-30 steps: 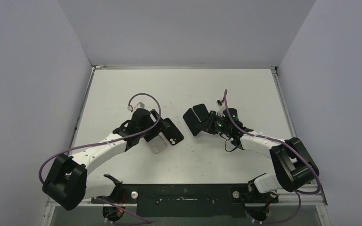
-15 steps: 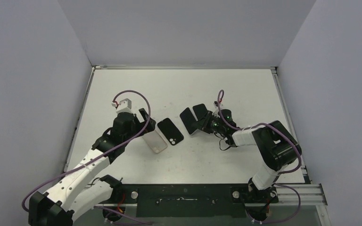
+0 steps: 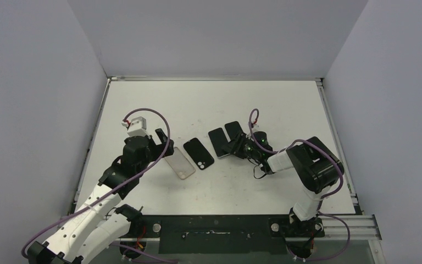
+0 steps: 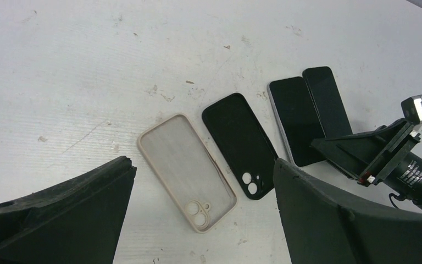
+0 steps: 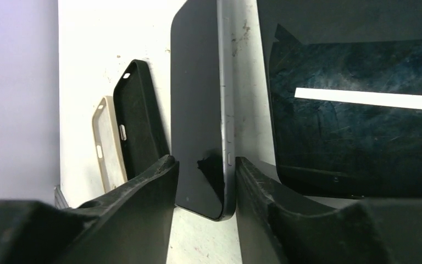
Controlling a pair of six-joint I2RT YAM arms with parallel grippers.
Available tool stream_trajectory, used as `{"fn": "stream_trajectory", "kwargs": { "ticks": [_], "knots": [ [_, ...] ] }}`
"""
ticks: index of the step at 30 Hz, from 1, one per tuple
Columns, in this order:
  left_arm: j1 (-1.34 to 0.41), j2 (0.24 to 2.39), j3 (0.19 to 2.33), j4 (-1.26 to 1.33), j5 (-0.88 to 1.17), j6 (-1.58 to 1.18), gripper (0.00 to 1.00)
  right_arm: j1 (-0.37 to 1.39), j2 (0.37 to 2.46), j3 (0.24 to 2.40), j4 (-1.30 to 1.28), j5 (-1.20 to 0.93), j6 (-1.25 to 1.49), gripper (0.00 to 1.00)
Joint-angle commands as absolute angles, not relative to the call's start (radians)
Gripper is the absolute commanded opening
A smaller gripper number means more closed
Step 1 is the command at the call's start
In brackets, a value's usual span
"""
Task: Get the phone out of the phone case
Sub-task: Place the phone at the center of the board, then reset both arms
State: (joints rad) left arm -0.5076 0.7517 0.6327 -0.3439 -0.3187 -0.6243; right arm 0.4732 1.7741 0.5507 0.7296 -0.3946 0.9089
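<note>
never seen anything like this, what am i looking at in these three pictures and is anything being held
Two robot arms are bolted at the near edge of a white table. One picture looks down from above; the other two come from a camera on each wrist, so the dark shapes at the bottom are fingers. On it: an empty beige case, an empty black case, two dark phones. The left gripper hangs wide open, holding nothing. The right gripper straddles the end of one of them; whether it pinches it is unclear.
</note>
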Motion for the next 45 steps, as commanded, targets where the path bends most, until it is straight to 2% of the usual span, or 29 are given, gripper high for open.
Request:
{"fn": "stream_trajectory", "kwargs": {
  "ticks": [1, 5, 9, 17, 21, 26, 28, 33, 36, 45],
  "knots": [
    [-0.502, 0.726, 0.650, -0.352, -0.353, -0.583, 0.95, 0.481, 1.704, 0.538, 0.704, -0.331, 0.816, 0.44],
    [-0.502, 0.719, 0.656, -0.362, -0.369, -0.569, 0.95, 0.482, 1.649, 0.546, 0.584, -0.302, 0.757, 0.49],
    [-0.502, 0.714, 0.665, -0.381, -0.402, -0.563, 0.95, 0.482, 1.579, 0.545, 0.466, -0.264, 0.710, 0.60],
    [-0.501, 0.665, 0.703, -0.426, -0.463, -0.482, 0.95, 0.479, 1.326, 0.594, 0.142, -0.174, 0.606, 0.70],
    [-0.501, 0.590, 0.723, -0.467, -0.522, -0.429, 0.95, 0.477, 1.185, 0.721, -0.130, -0.014, 0.533, 0.86],
    [-0.501, 0.459, 0.726, -0.508, -0.609, -0.366, 0.95, 0.479, 1.016, 0.821, -0.376, 0.237, 0.388, 0.92],
    [-0.502, 0.403, 0.721, -0.518, -0.647, -0.349, 0.96, 0.480, 0.912, 0.808, -0.407, 0.335, 0.362, 0.99],
    [-0.502, 0.273, 0.689, -0.525, -0.687, -0.315, 0.97, 0.478, 0.625, 0.744, -0.425, 0.540, 0.301, 1.00],
    [-0.502, 0.220, 0.656, -0.514, -0.702, -0.317, 0.97, 0.478, 0.505, 0.728, -0.455, 0.594, 0.261, 1.00],
    [-0.502, 0.165, 0.590, -0.527, -0.652, -0.385, 0.97, 0.477, 0.434, 0.734, -0.616, 0.701, 0.289, 1.00]
  ]
}}
